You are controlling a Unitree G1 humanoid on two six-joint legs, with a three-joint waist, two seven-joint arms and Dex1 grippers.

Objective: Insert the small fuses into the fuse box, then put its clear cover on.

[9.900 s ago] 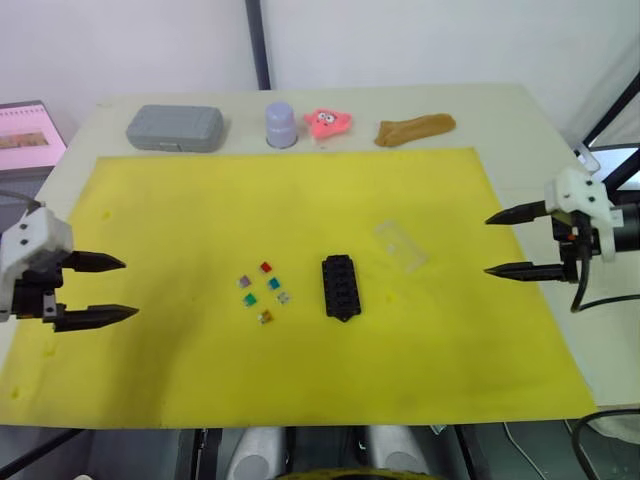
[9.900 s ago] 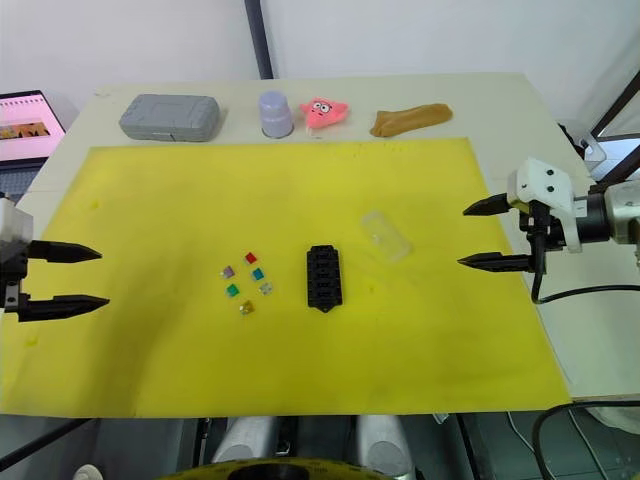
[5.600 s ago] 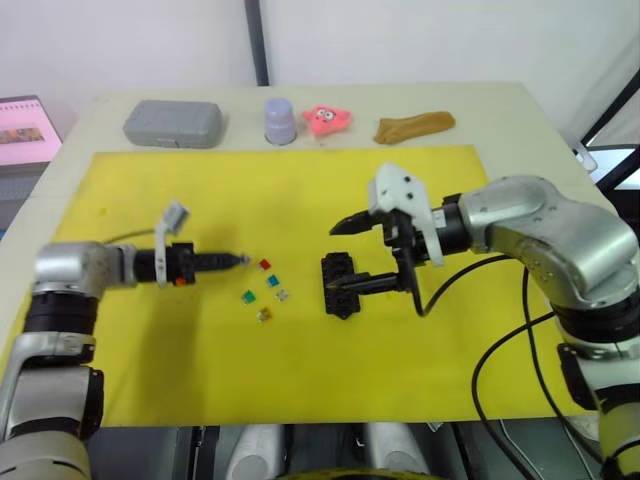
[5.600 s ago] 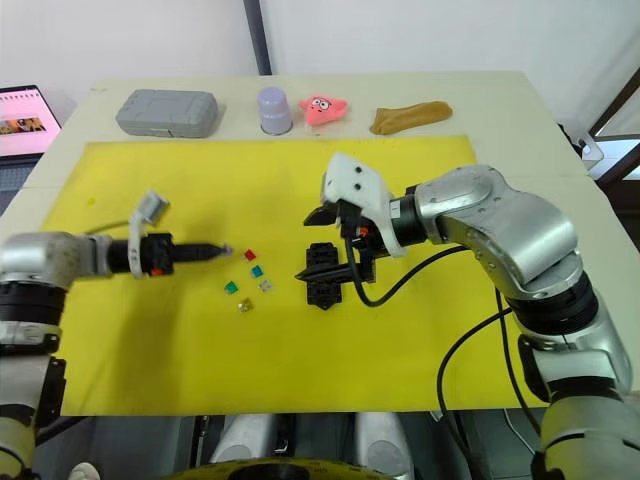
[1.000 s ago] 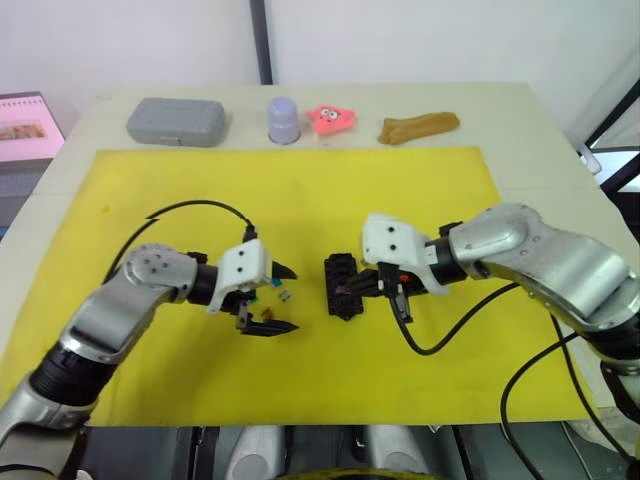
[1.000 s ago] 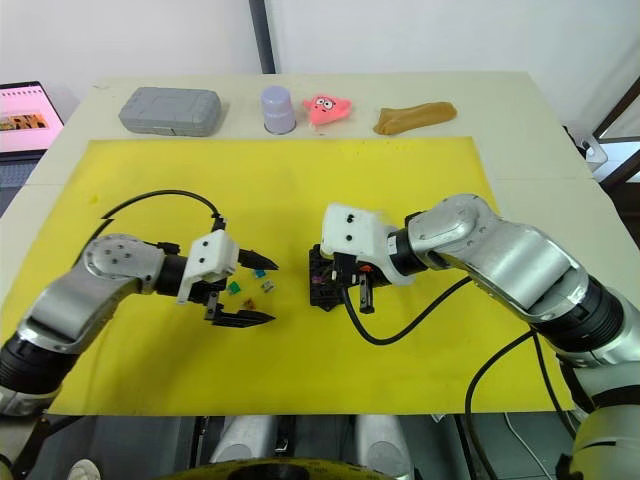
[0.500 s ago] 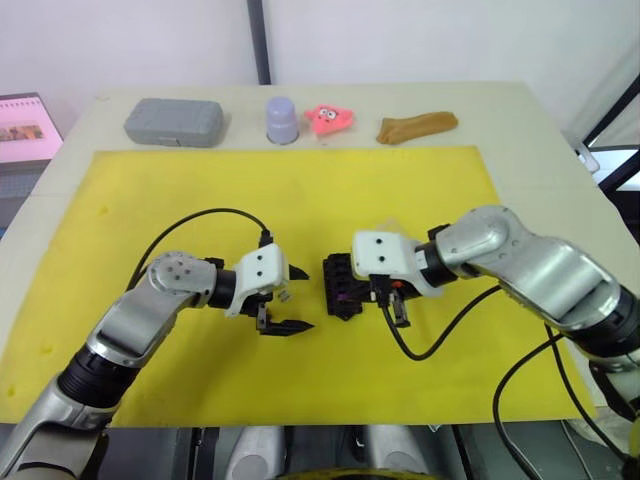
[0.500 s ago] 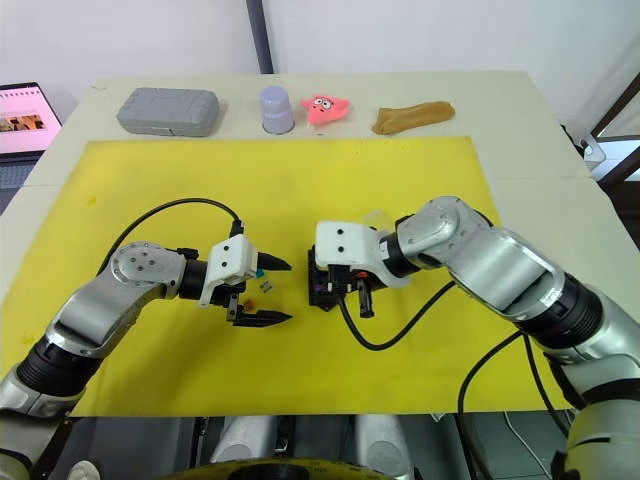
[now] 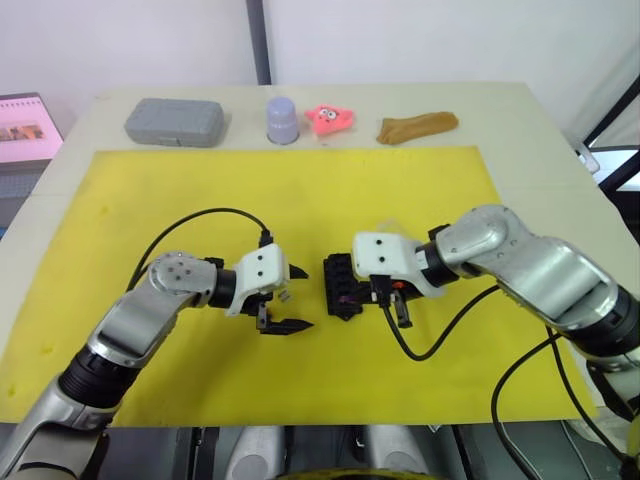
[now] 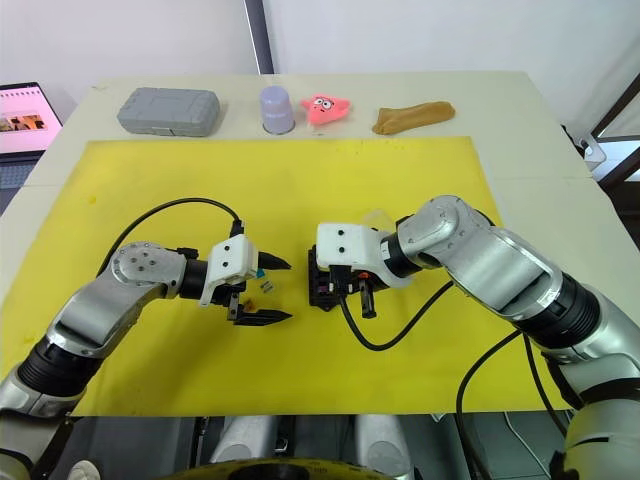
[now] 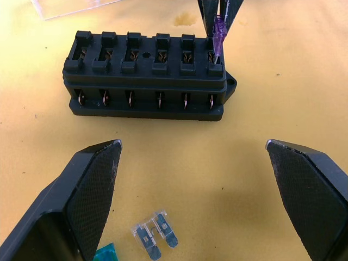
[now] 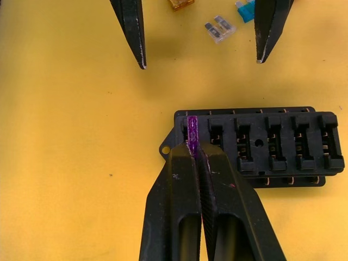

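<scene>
A: Where is the fuse box (image 9: pixel 340 285)?

B: On the yellow mat (image 9: pixel 150 190), around the middle of the worktop (image 9: pixel 520 110), between the two arms.

A: And the right gripper (image 12: pixel 192 145)?

B: Its jaws are pinched on a purple fuse (image 12: pixel 191 132), held at the end slot by the box's tab.

A: The left gripper (image 9: pixel 291 298)?

B: Jaws spread wide, holding nothing, just left of the box. A pale grey fuse (image 11: pixel 155 236) and a teal fuse (image 11: pixel 108 254) lie on the mat near it. The clear cover (image 11: pixel 68 6) rests just beyond the box.
</scene>
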